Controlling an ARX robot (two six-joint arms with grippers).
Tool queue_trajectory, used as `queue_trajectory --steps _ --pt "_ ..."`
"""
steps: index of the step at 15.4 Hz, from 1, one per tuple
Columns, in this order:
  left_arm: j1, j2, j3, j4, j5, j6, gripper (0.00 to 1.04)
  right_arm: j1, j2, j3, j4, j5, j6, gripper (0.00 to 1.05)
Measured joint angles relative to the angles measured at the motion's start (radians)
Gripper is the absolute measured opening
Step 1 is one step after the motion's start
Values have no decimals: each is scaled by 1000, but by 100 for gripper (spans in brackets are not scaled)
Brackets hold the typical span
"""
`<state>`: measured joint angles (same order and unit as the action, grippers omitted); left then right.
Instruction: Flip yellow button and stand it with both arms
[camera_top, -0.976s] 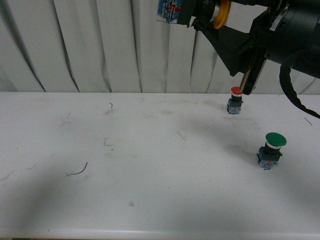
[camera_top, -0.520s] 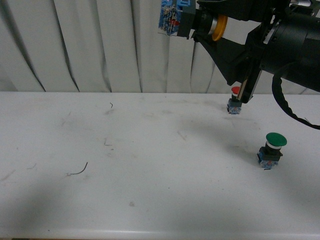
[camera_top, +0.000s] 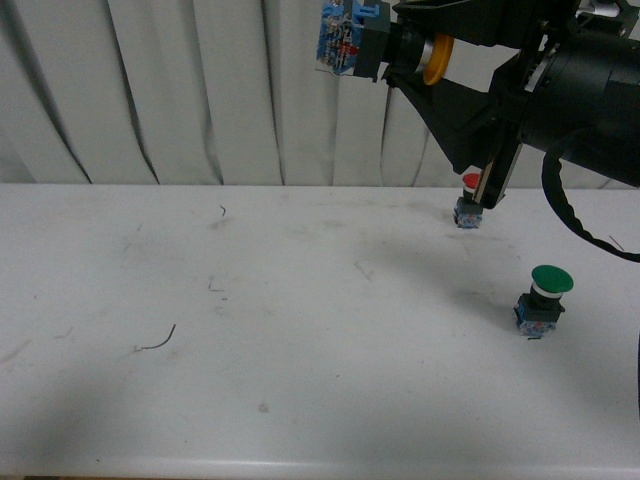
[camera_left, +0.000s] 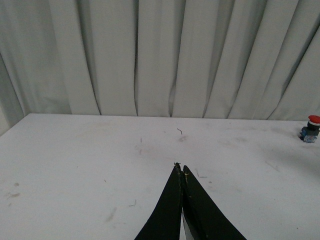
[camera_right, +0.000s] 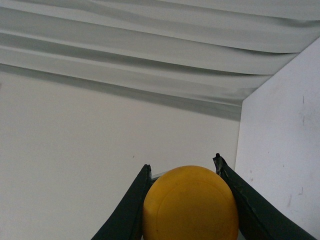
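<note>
The yellow button (camera_top: 437, 57) hangs high above the table's far side, lying sideways. Its blue block base (camera_top: 342, 36) points left and its yellow cap points right. My right gripper (camera_top: 396, 45) reaches in from the right and is shut on it at the black collar. In the right wrist view the yellow cap (camera_right: 190, 205) fills the space between the two black fingers (camera_right: 134, 202), and the right gripper (camera_right: 181, 164) is clamped on it. My left gripper (camera_left: 180, 168) is shut with nothing in it, hovering over the white table (camera_left: 75, 165). It does not show in the front view.
A red-capped button (camera_top: 470, 202) stands upright at the table's far right, also seen as the red-capped button (camera_left: 311, 128). A larger green-capped button (camera_top: 545, 298) stands nearer on the right. A white curtain (camera_top: 180, 90) hangs behind the table. A small dark wire scrap (camera_top: 158, 342) lies left.
My right arm has come down slightly with the yellow button still held sideways. The other buttons have not moved.
</note>
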<state>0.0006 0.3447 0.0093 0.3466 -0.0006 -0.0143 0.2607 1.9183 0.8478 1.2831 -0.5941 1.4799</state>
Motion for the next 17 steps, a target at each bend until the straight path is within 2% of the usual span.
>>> queue_trajectory --steps 9,10,14,17 --pt "0 -180 0 -185 0 0 2 1 0 0 0 0 -8 36" --pt "0 -284 0 -342 4 0 2 2 0 1 0 0 -11 36" --pt "0 -336 0 -348 0 0 2 8 0 3 -2 6 -15 36" --pt "0 -336 0 -350 0 0 32 8 0 3 -1 14 -35 36"
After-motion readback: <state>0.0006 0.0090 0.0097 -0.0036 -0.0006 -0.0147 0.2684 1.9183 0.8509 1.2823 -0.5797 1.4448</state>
